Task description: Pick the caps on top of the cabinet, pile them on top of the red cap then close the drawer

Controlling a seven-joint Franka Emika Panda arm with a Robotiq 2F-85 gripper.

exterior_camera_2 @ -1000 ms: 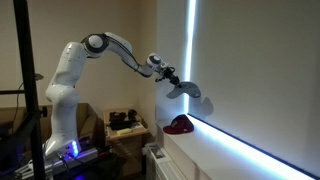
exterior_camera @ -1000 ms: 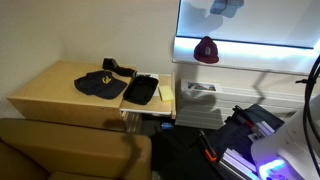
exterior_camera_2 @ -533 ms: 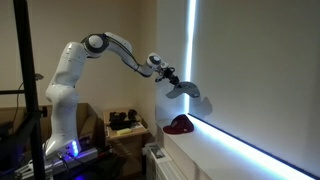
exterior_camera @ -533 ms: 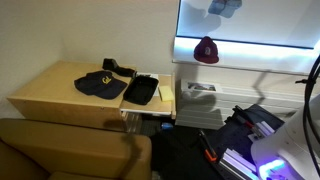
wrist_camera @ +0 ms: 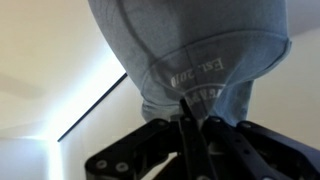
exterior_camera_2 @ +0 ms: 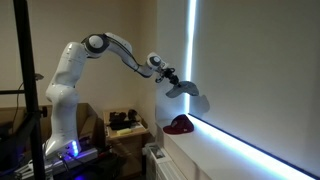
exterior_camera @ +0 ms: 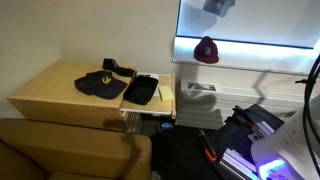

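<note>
Light blue cap (exterior_camera_2: 184,90), one of the two caps to be stacked, hangs in the air from the gripper (exterior_camera_2: 173,80). The jaws are closed on a fold of its fabric, as the wrist view shows, where the cap (wrist_camera: 190,50) fills the upper frame and the fingers meet at its edge. Held by the crown, the brim sticks out free beyond the jaws. The red cap (exterior_camera_2: 180,124) sits lower on the white ledge (exterior_camera_2: 225,152) below the bright window, slightly offset from the carried cap; the height appears chosen to clear its crown before lowering. In an exterior view the dark navy cap (exterior_camera: 99,83) lies flat on the cabinet (exterior_camera: 45,98), not yet collected, with a small black object (exterior_camera: 119,69) just behind it. The drawer (exterior_camera: 140,90) stands pulled out beside it, a black tray lying inside. Judged progress: the first stacking step is under way; the second cap and the drawer closing remain.
</note>
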